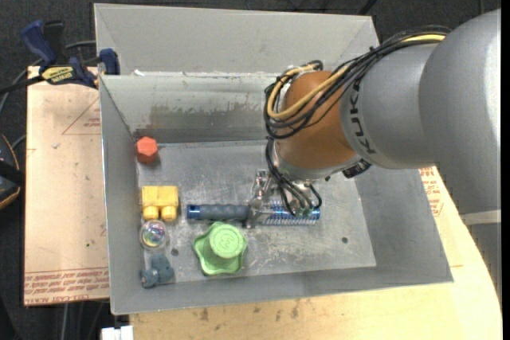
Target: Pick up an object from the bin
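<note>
My gripper (280, 192) hangs low in the middle of the bin, under the orange wrist cover. It is right over the bristle end of a blue brush (217, 212) that lies flat, its dark blue handle pointing left. Part of the brush head is hidden by the gripper, so I cannot say whether the two touch. A green round lid (219, 248) lies just below and left of the brush handle.
Along the bin's left side lie an orange-red hexagonal piece (147, 148), a yellow block (159, 201), a clear ball (153, 234) and a small grey-blue thing (157, 272). The big arm covers the bin's right rear part.
</note>
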